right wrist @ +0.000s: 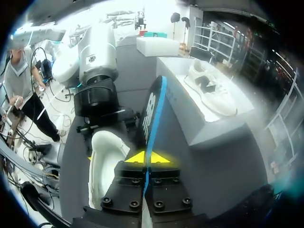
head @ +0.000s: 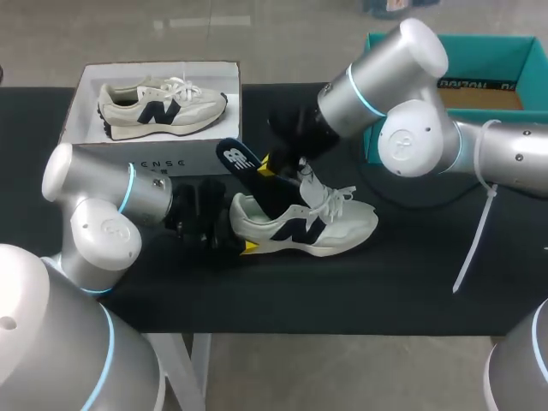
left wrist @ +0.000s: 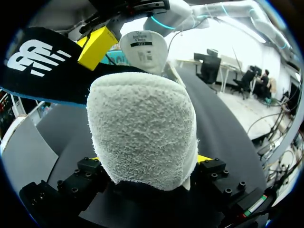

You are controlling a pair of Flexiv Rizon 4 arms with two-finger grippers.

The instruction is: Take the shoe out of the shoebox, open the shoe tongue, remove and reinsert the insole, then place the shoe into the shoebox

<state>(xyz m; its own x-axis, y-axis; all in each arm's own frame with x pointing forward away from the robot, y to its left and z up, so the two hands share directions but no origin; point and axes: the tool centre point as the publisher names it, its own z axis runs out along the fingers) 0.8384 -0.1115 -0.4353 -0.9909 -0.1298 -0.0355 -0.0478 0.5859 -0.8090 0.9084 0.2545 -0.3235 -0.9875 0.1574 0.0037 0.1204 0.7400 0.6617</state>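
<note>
The left jaws clench the heel of the shoe (head: 318, 227); the right jaws pinch the black insole (head: 250, 171), which rises tilted from the shoe.

A desk (head: 411, 282) draped in black cloth fills most of the head view, and a white metal leg (head: 195, 368) shows under its near edge. At the far right corner stands an open teal cardboard box (head: 514, 53) with a brown inside (its near wall is partly hidden). At the far left, a second cream-and-white sneaker (head: 163, 107) with a dark side logo sits upright in the white cardboard shoebox (head: 201, 154), heel to the left, white laces loose. The right wrist view shows this sneaker (right wrist: 209, 90) too.
</note>
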